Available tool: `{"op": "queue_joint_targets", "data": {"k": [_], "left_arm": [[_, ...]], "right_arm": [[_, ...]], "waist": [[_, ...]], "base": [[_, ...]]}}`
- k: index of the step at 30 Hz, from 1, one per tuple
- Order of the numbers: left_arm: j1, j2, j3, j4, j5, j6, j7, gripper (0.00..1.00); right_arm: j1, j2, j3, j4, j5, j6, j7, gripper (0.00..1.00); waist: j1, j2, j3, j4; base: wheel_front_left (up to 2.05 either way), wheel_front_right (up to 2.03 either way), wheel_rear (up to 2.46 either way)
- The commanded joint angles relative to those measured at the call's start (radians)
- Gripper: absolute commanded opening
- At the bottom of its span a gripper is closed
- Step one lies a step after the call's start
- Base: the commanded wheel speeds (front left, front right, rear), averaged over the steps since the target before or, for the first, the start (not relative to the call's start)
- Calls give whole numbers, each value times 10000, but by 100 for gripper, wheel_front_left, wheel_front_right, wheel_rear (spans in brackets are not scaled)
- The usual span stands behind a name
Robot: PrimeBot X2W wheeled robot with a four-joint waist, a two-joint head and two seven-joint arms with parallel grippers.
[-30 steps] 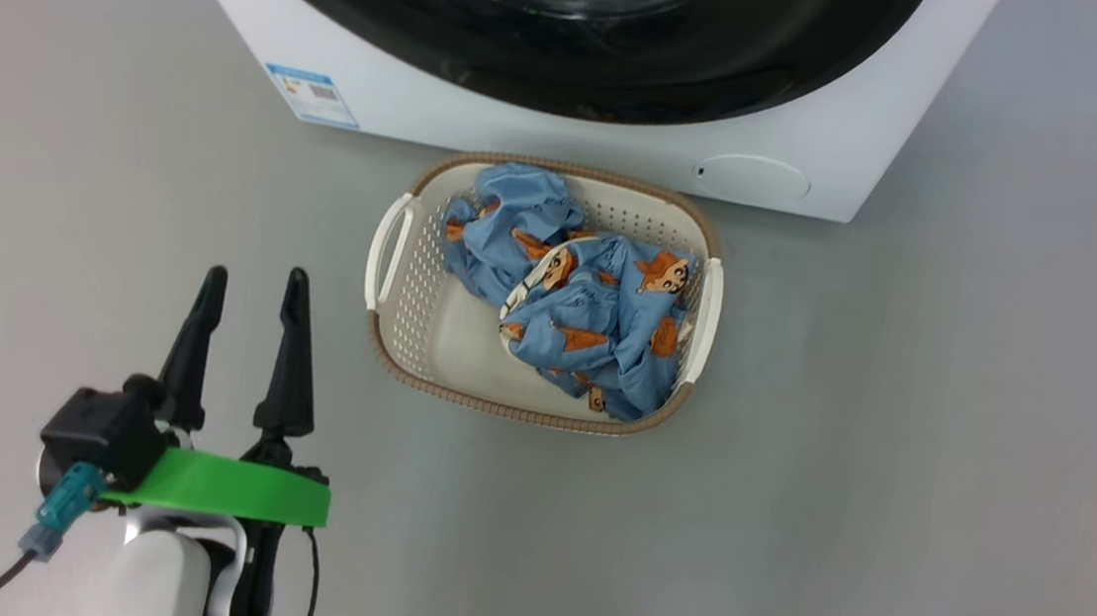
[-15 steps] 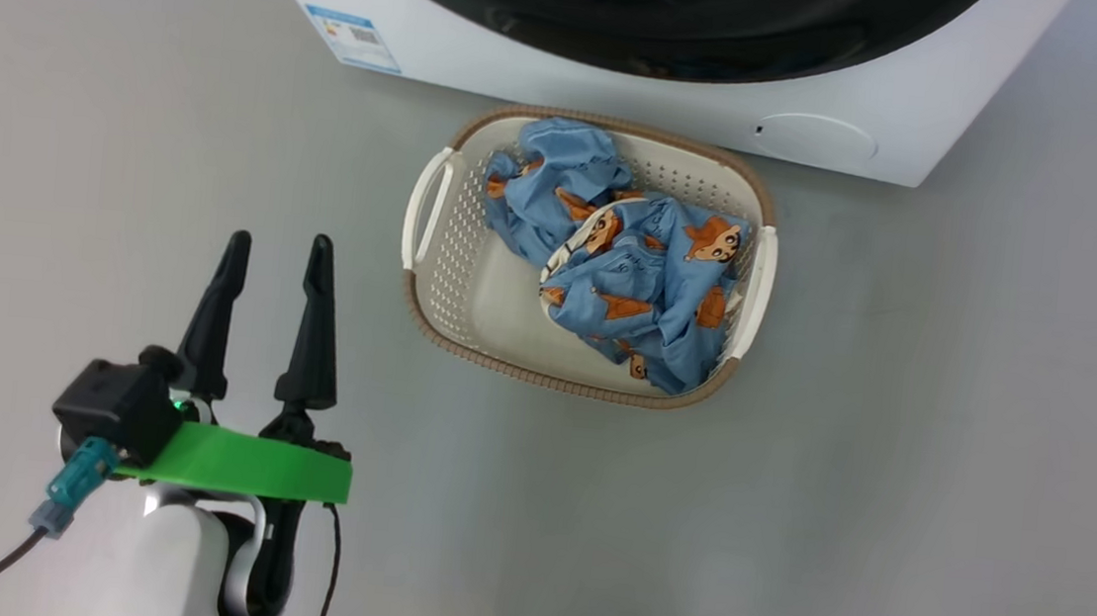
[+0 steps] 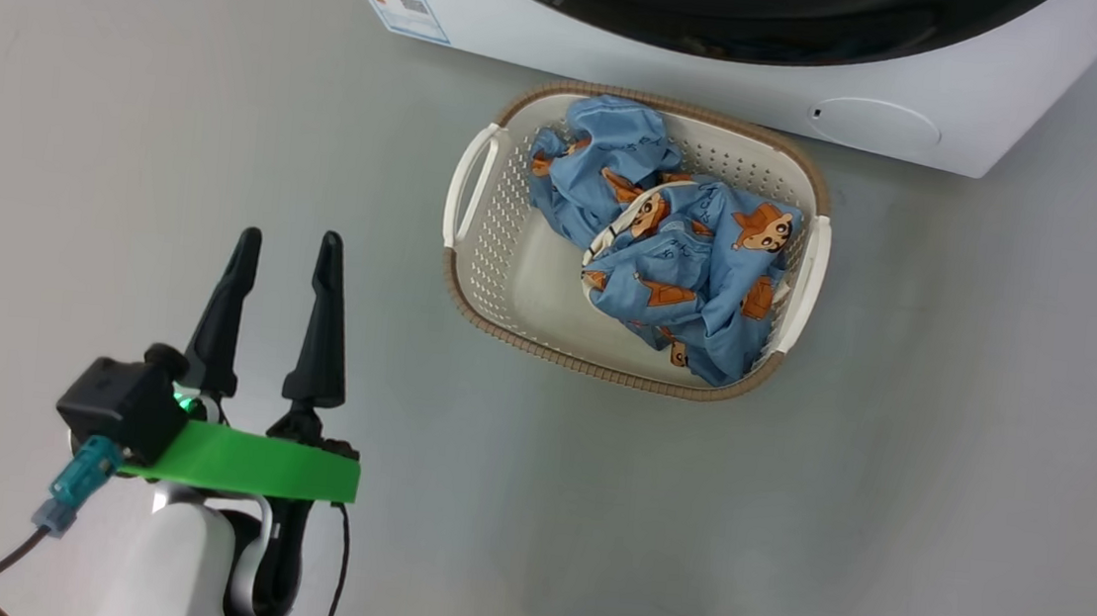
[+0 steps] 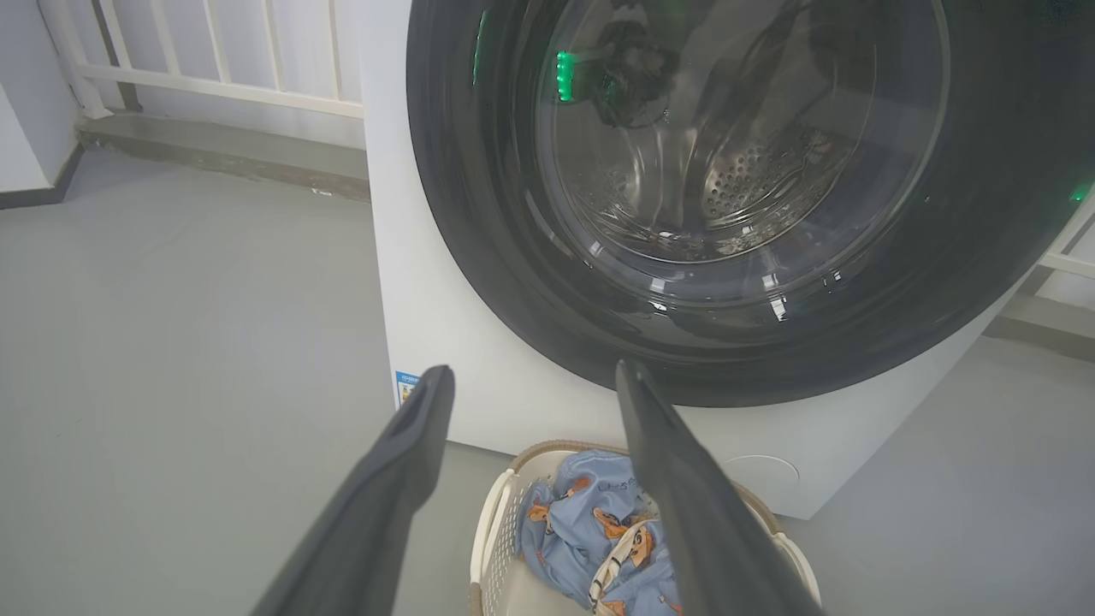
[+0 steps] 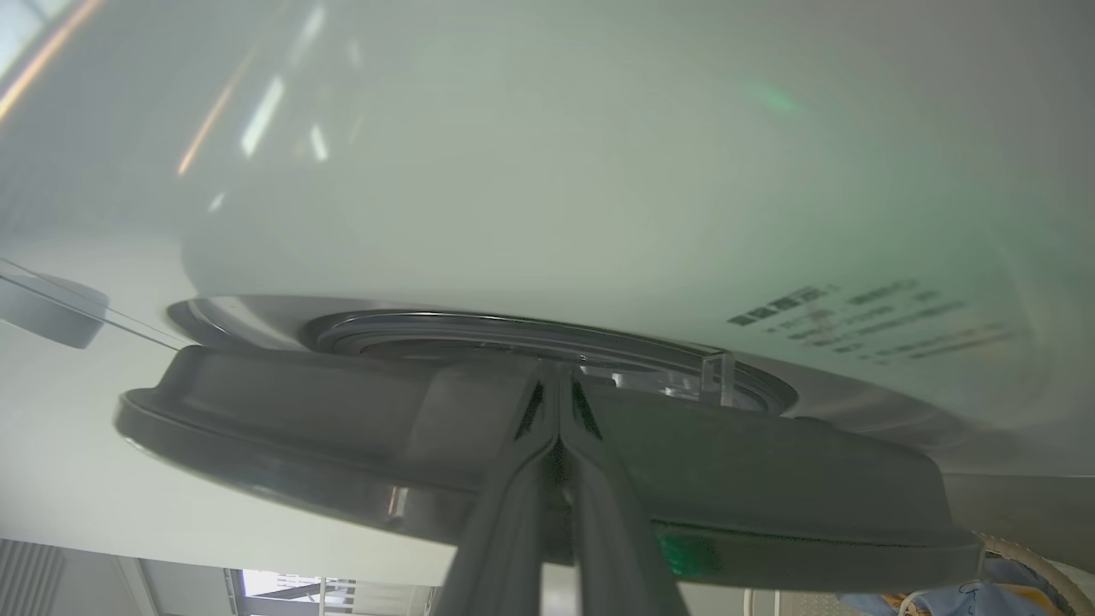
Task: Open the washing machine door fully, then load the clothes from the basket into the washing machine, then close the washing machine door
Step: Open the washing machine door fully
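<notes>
The clothes are light blue with orange-brown cartoon figures; basket cream, perforated, brown-rimmed; washing machine white; door rim glossy black.

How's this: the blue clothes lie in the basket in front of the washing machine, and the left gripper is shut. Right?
Not quite. The left gripper is open, its fingers apart, as the head view shows. The rest holds: the clothes lie in the basket in front of the washing machine.
</notes>
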Motion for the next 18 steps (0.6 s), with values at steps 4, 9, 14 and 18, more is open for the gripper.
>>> {"op": "queue_joint_targets", "data": {"k": [4,9,14,18], "left_arm": [[-143,221,216,-327,-130,113,-63,100],[-137,221,167,-359,-229,149,-63,100],[-115,221,166,-346,-267,187,-63,100],[-41,221,239,-298,-205,201,-63,100]], "right_arm": [[-343,202,44,-20,-113,58,56,0],[-525,254,180,313,-319,58,-2,0],[-376,322,451,439,-496,58,272,0],[66,393,515,354,-467,58,382,0]], "waist": [[0,0,41,121],[0,0,89,243],[0,0,49,279],[0,0,-207,196]], "base": [[0,0,0],[0,0,0],[0,0,0],[0,0,0]]}}
